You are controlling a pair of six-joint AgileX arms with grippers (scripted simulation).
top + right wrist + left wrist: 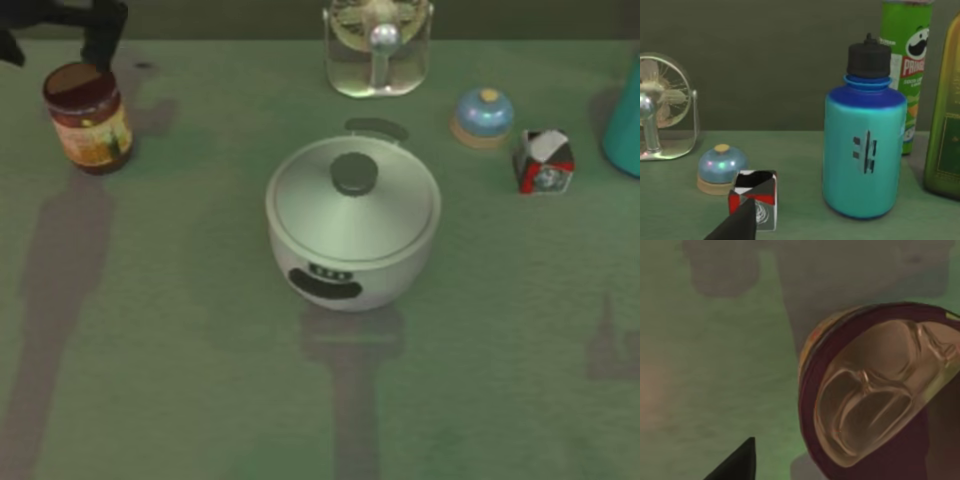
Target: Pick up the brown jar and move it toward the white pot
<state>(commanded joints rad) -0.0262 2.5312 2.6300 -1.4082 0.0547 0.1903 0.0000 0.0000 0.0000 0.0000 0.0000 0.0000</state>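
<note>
Green Pringles can [905, 75] beside teal bottle [865, 150]

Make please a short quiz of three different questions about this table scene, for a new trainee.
1. True or false: the brown jar touches the white pot.
2. Which stands nearest the bell? A) fan B) small carton C) brown jar
3. Fill in: the left hand is at the table's far ____ corner.

Key: 1 false; 2 B; 3 left.
</note>
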